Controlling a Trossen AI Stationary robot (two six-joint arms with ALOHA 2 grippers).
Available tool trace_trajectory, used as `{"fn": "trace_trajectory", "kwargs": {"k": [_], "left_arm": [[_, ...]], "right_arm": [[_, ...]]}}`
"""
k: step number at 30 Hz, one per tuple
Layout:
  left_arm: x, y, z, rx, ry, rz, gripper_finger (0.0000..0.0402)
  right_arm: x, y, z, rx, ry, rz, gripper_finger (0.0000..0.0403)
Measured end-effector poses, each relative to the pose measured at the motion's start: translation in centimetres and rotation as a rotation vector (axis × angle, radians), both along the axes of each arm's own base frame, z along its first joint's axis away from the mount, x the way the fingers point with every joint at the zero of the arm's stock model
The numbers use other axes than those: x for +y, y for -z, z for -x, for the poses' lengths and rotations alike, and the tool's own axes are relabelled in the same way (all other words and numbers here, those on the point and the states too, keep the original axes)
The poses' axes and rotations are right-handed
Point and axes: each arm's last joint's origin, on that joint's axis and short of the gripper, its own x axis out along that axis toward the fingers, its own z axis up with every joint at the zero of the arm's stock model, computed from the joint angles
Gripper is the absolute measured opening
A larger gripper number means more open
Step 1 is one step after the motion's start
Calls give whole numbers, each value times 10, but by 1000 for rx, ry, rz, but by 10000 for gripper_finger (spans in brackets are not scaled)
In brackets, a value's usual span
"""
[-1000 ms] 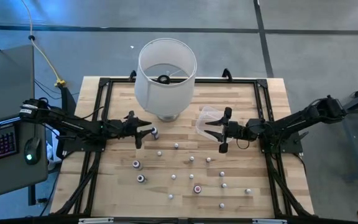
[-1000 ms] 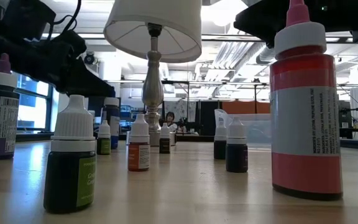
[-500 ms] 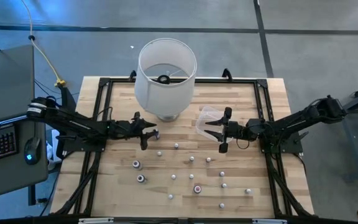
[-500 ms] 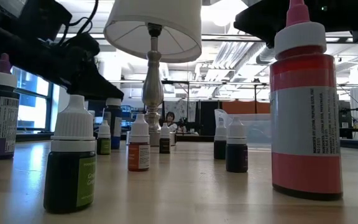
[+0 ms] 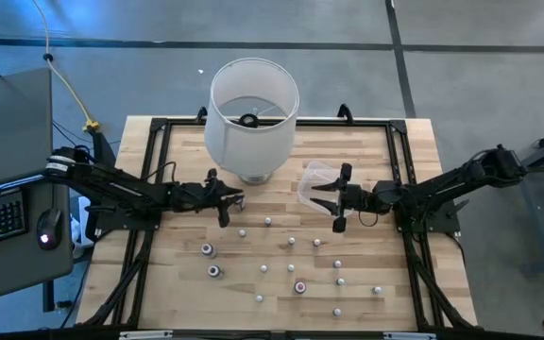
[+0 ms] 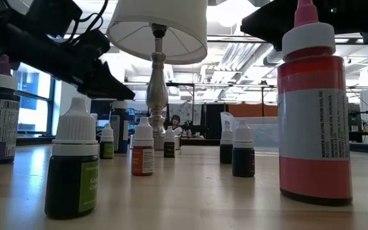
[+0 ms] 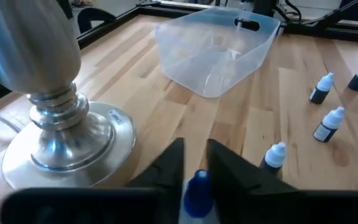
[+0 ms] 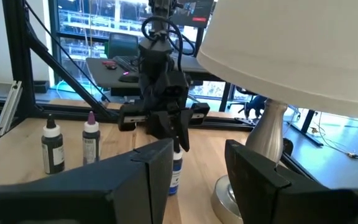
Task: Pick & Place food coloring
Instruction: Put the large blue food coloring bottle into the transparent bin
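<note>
Seen from above, a wooden table (image 5: 366, 151) holds a white lamp (image 5: 252, 121), a clear tub (image 5: 315, 182) and many tiny white-capped food coloring bottles scattered across its near half. The left gripper (image 5: 229, 200) sits just in front of the lamp's base. In its wrist view the two dark fingers (image 7: 166, 168) stand close on either side of a blue-capped bottle (image 7: 196, 186), narrow gap, the cap rising between them — they look closed on it, though real contact cannot be confirmed.

That bottle stands upright on the table, long axis vertical, cap pointing up. The fingers reach it from the side, roughly level. The tub lies ahead of the left gripper, toward the right arm, with another bottle (image 7: 273, 156) standing between them.

The right gripper (image 5: 337, 201) waits beside the tub, its fingers (image 8: 143, 174) partly open and empty. It is nearer the tub, but the left arm is the one at the bottle.

A lift straight up would probably suit the upright bottle.
</note>
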Motion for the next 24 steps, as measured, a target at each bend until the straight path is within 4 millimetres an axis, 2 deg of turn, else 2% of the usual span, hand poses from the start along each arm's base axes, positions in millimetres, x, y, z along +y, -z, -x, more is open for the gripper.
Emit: {"fn": "trace_trajectory", "kwargs": {"k": [3,9,13,20,24], "left_arm": [[-1,-6,-4,-19,27,11,21],[-3,-22,-15,-72,59,21,43],[-5,-37,-26,-60,87,30,22],[-9,-77,-48,-75,143,54,20],[-19,-80,-67,-40,165,22,20]], "right_arm": [[0,1,0,0,-1,-35,140],[0,1,0,5,-1,-36,140],[0,1,0,6,-1,-36,140],[0,3,0,26,2,-33,140],[0,3,0,26,3,-33,140]]}}
